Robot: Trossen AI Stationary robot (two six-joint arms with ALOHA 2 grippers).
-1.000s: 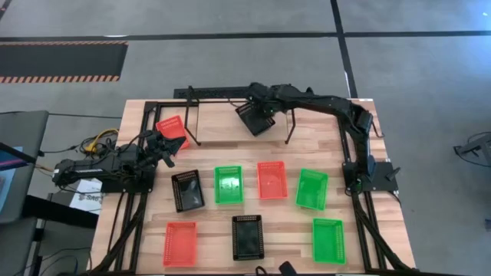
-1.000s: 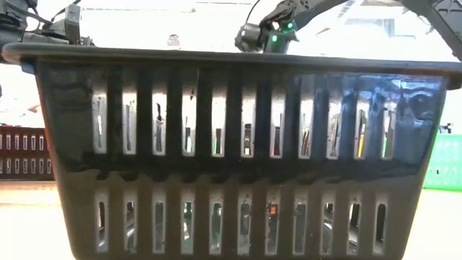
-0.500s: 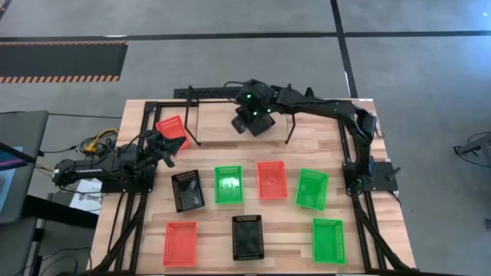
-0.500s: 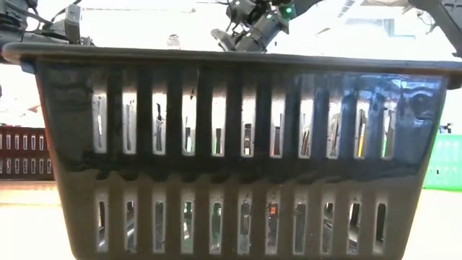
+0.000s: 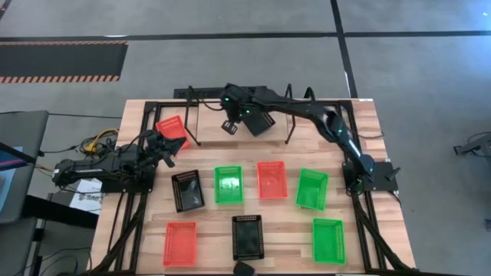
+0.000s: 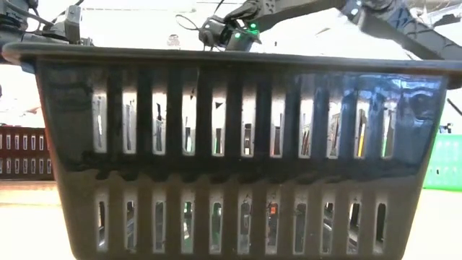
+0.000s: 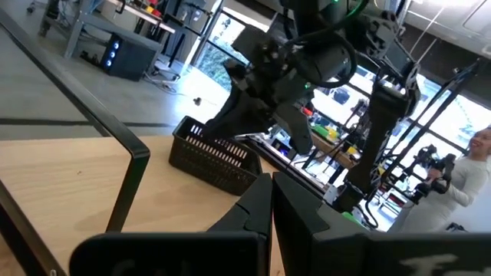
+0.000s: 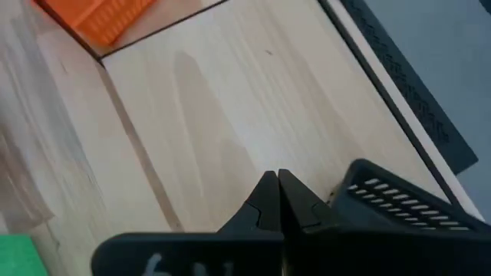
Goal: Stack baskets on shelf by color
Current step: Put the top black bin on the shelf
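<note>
A black slatted plastic basket (image 5: 259, 121) lay on the low black wire shelf (image 5: 288, 115) at the wooden tabletop's (image 5: 222, 218) twelve o'clock. The right end effector (image 5: 229, 126), closed and empty, hovered at its nine o'clock; the left end effector (image 5: 170, 150), closed, waited beside a red-orange basket (image 5: 172, 126).

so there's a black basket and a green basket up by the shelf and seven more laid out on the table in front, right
Not quite. The high view shows a black basket on the shelf and a red-orange basket at its left end, not a green one. All three green baskets lie among the seven in front.
</note>
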